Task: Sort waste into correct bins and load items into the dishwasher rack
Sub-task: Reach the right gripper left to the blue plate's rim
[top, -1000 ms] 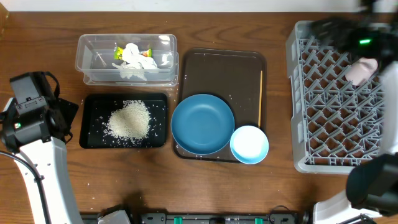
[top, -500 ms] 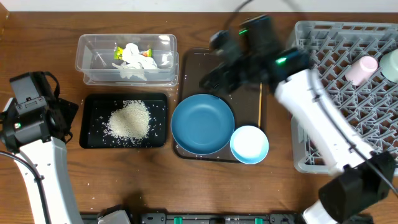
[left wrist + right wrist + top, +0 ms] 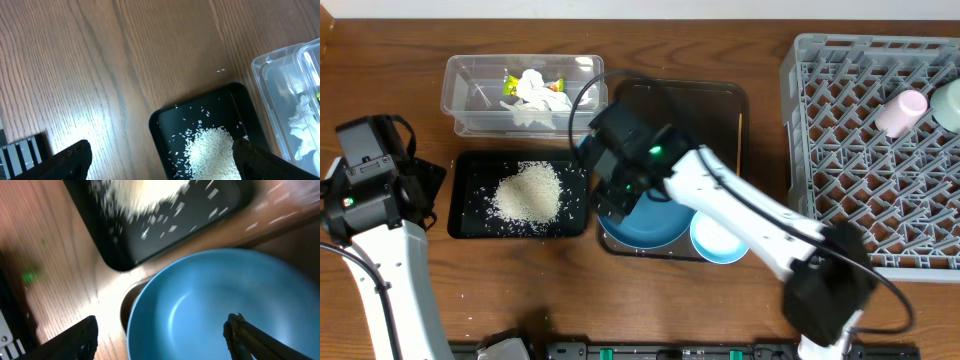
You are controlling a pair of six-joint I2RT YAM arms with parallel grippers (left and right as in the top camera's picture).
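Overhead, on wood-grain table [image 3: 400, 40]: glossy round blue plate [image 3: 658, 226] on brown tray [image 3: 710, 100], half hidden by right gripper [image 3: 612, 200]; grey peg-lattice rack [image 3: 860, 150] far right, pink cup [image 3: 902, 112] inside.
Left wrist: left gripper [image 3: 160, 160] spread wide beside matte black tray [image 3: 165, 125] of loose rice [image 3: 210, 150].
Right wrist: right gripper spread over smooth plate rim.

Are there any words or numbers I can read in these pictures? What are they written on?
None: no word, number or sign can be read in any view.
Too small to read: any print on the green-yellow wrapper in the clear tub.
Plain, no markings visible: blue plate, pink cup, grey rack.
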